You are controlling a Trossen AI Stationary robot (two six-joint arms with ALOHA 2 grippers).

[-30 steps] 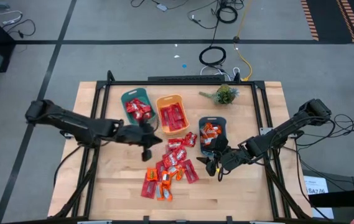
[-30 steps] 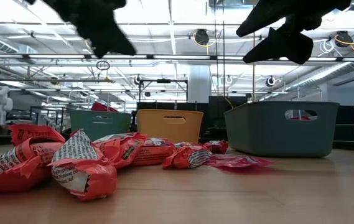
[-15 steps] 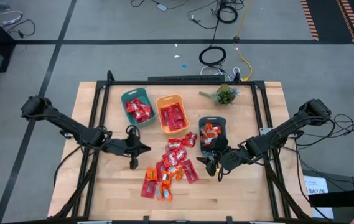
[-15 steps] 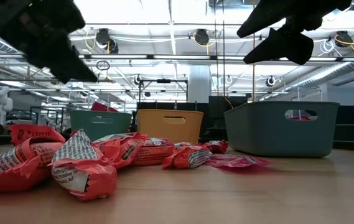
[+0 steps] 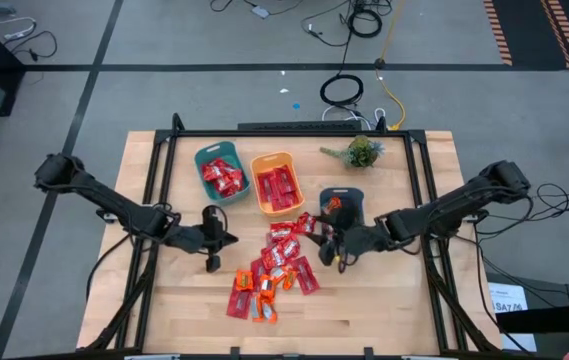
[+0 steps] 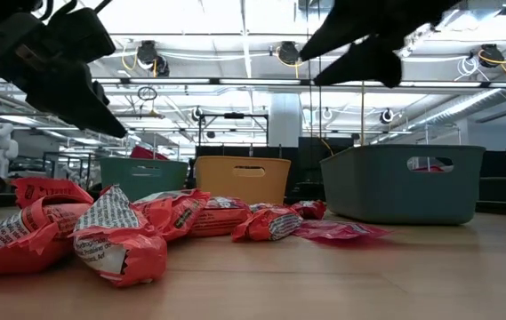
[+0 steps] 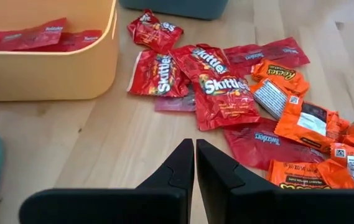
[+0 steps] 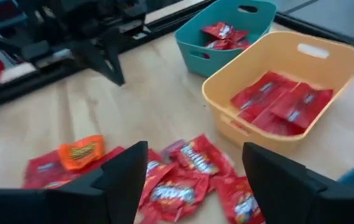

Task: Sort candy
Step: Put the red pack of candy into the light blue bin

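The candy (image 5: 279, 262) lies as a loose pile of red and orange wrappers on the table in front of the bins; it also shows as the candy (image 7: 220, 93), the candy (image 8: 183, 177) and the candy (image 6: 119, 231). My left gripper (image 5: 215, 250) hangs shut and empty above the table, left of the pile; the left wrist view shows the left gripper (image 7: 195, 155). My right gripper (image 5: 329, 247) hovers open and empty at the pile's right edge. In the right wrist view the right gripper (image 8: 195, 180) has wide-spread fingers above the candies.
Three bins stand on the table beyond the pile: a teal bin (image 5: 220, 172) and an orange bin (image 5: 277, 183), both holding red candies, and a dark teal bin (image 5: 344, 205) with orange ones. A small green plant (image 5: 362, 152) sits near the far edge. Bare wood lies left and near.
My left gripper has drawn back from above the pile's far-left edge toward the table's left and a little nearer, then held still. My right gripper has moved left and slightly farther, from beside the dark teal bin to the pile's right edge.
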